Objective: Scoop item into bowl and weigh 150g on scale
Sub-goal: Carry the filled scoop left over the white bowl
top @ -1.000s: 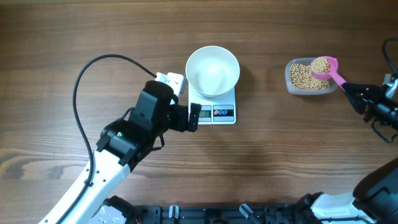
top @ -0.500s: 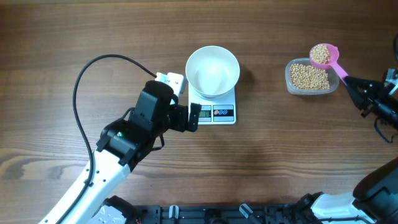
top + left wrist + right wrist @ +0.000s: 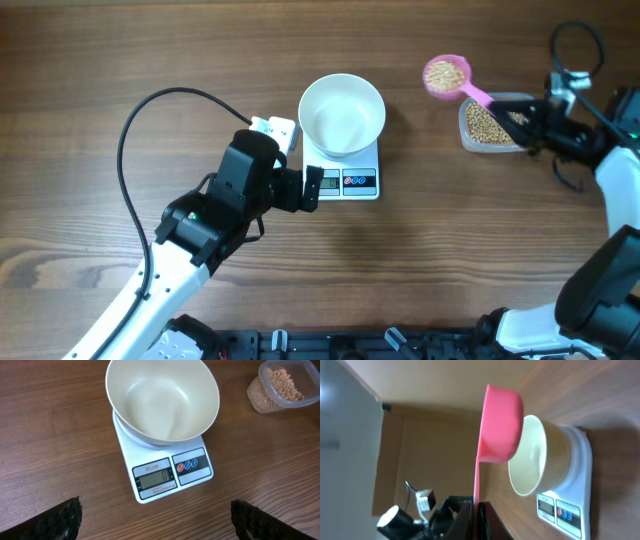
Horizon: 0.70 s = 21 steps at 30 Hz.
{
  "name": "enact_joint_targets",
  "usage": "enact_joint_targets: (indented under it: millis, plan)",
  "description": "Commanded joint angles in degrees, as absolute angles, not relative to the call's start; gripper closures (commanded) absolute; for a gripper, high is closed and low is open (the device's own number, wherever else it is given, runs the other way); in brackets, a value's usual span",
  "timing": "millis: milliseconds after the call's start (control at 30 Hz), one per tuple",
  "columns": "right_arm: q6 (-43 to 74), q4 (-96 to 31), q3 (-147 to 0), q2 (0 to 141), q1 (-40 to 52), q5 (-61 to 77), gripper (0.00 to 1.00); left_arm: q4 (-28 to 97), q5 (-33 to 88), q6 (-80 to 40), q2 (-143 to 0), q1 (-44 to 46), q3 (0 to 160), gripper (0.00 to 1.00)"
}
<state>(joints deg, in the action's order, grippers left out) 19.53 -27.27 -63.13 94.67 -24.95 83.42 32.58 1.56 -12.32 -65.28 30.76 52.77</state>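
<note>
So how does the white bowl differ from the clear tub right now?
The bowl is round, white and opaque; the tub is clear and roughly rectangular. The bowl is empty; the tub holds beans. The bowl stands on the scale; the tub stands on the table. Both are open on top.

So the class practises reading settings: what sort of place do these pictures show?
Probably a robotics test bench rather than a kitchen: a wooden table, robot arms at both sides, and a staged weighing setup of scale, white bowl and tub of beans.
</note>
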Motion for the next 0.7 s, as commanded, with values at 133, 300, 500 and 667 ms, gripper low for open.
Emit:
enact_joint_targets:
  millis: [133,300,500,667]
  plan:
    - [39.48,-8.86,-63.26,95.24,-13.08,80.68,0.96,32.42,2.07,-12.23,-65.6,31.03,53.65,0.0]
    - [39.51,-4.27,-63.26,95.24,-7.42,75.81,0.96,32.42,2.07,-12.23,-65.6,31.03,53.65,0.0]
    - [35.46,-3.88,-63.29,95.24,-2.39,67.64,0.96,32.42,2.04,-12.23,-65.6,31.03,53.65,0.0]
    - [32.8,-3.9,-63.31,94.89,0.56,60.9,0.95,32.42,2.07,-12.23,-65.6,31.03,53.65,0.0]
